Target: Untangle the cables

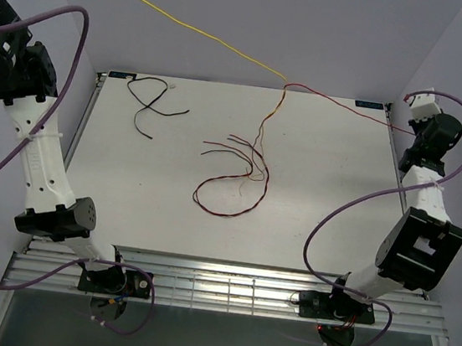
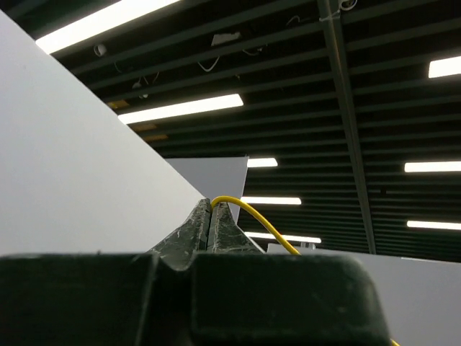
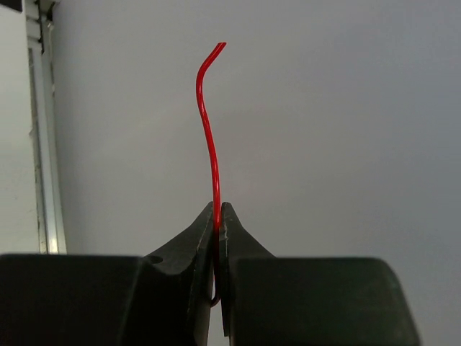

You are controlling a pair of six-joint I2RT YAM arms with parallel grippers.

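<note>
Left gripper (image 2: 211, 206) pinches thin yellow cable (image 2: 263, 220); right gripper (image 3: 218, 210) pinches thin red cable (image 3: 207, 122); white tabletop (image 1: 320, 201), dark strip-lit ceiling (image 2: 288, 86)

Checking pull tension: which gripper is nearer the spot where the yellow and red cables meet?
Right. The right gripper holds the red cable well to the right of that junction; the left gripper, on the yellow cable, is beyond the top view's upper-left edge.

Left tool (image 2: 211, 210) clamped on yellow cable (image 2: 252, 215), right tool (image 3: 217, 216) clamped on red cable (image 3: 209, 130), fingers pressed together.
</note>
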